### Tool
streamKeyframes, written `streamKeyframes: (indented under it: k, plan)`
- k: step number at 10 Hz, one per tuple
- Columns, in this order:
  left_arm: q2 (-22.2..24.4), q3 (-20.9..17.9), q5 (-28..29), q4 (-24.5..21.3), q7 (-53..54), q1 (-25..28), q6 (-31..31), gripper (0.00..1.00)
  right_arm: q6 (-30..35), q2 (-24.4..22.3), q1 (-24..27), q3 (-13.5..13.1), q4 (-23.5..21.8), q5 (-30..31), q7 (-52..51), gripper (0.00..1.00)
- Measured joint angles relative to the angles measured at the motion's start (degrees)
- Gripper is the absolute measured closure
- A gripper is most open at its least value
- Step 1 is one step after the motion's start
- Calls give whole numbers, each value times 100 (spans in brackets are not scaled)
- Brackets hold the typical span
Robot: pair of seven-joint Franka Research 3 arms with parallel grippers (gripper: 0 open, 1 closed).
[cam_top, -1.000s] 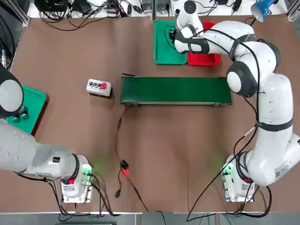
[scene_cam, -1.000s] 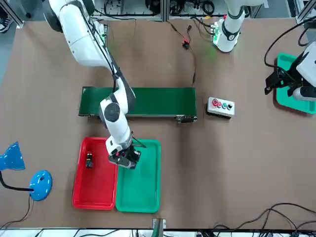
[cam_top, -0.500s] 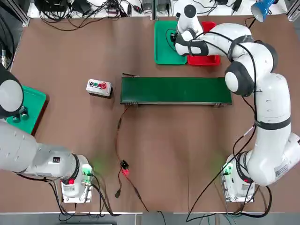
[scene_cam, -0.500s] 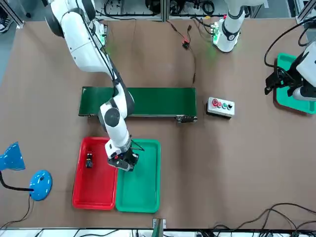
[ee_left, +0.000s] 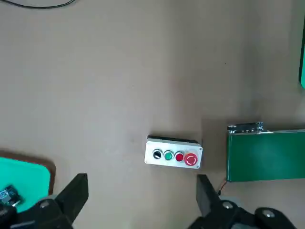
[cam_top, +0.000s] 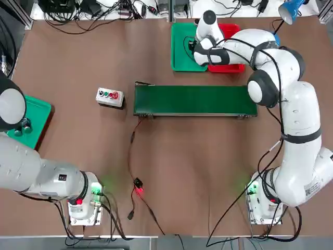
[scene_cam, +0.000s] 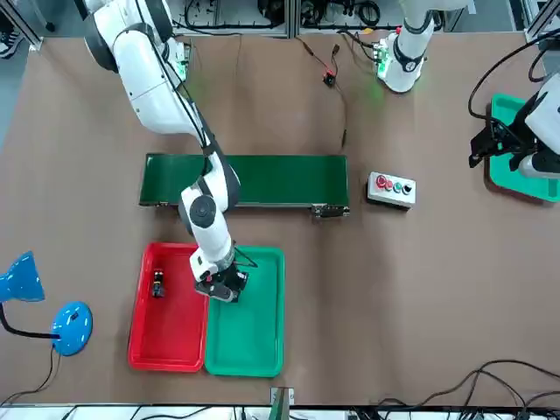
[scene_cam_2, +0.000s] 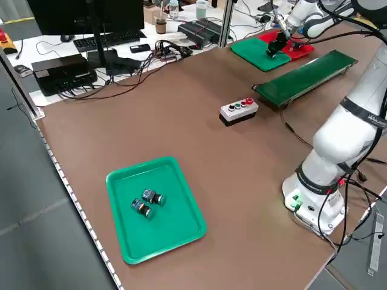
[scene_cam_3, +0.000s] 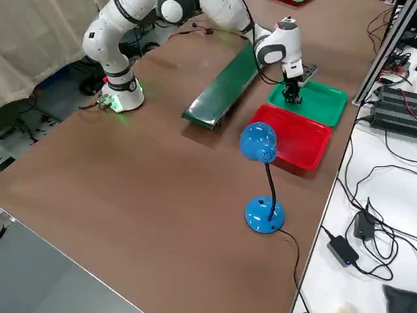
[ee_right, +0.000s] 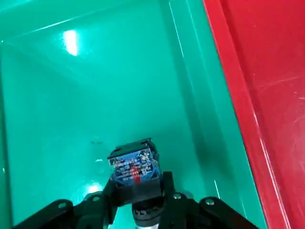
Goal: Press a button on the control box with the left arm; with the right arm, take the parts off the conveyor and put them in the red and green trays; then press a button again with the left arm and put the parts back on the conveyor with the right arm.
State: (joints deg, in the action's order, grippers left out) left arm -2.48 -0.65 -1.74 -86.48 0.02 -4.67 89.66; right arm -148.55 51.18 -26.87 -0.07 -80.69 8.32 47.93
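- At the far left of the top view we record a green side tray (cam_top: pixel 39 117) with two small parts (cam_top: pixel 22 127) lying in it; the left arm sits parked above it.
- Left gripper (ee_left: pixel 138 200): the left wrist view shows its jaws spread wide and empty, high over the table.
- Left of centre in the top view, we list the control box (cam_top: pixel 110 97), with black, green and red buttons, standing on the brown table (cam_top: pixel 78 57) just left of the conveyor.
- Conveyor (cam_top: pixel 195 100): a dark green belt across the middle of the frame, nothing on it.
- Upper centre, the green tray (cam_top: pixel 179 57) and red tray (cam_top: pixel 229 66) lie side by side.
- Right gripper (scene_cam: pixel 222 290): clenched on a small blue-labelled part (ee_right: pixel 133 168), low inside the green tray near the edge shared with the red tray.
- In the front view's lower left, we note one dark part (scene_cam: pixel 158 283) in the red tray.
- Blue lamp (scene_cam: pixel 39 302) at that view's left edge.
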Motion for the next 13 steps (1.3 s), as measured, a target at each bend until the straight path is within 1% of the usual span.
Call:
streamKeyframes:
  k: [1, 2, 3, 5, 8, 9, 11, 13]
  plan:
    - [0, 0, 0, 0, 0, 0, 0, 0, 0, 6, 7, -4, 2, 1, 0, 56]
    - [0, 0, 0, 0, 0, 0, 0, 0, 0, 9, 16, -7, 4, 2, 0, 46]
    - [0, 0, 0, 0, 0, 0, 0, 0, 0, 9, 18, -9, 7, 5, -2, 33]
    - [0, 0, 0, 0, 0, 0, 0, 0, -1, 9, 18, -9, 24, 28, -10, 2]
    - [0, 0, 0, 0, 0, 0, 0, 0, 31, -42, 66, -38, 158, 55, -12, 0]
    - [0, 0, 0, 0, 0, 0, 0, 0, 184, -141, 133, -47, 181, 56, -18, 0]
    - [0, 1, 0, 1, 0, -1, 0, 0, 770, -509, 326, -57, 239, 64, -254, 0]
    - [0, 1, 0, 3, 0, -1, 0, 0, 1705, -1098, 624, -61, 275, 64, -851, 0]
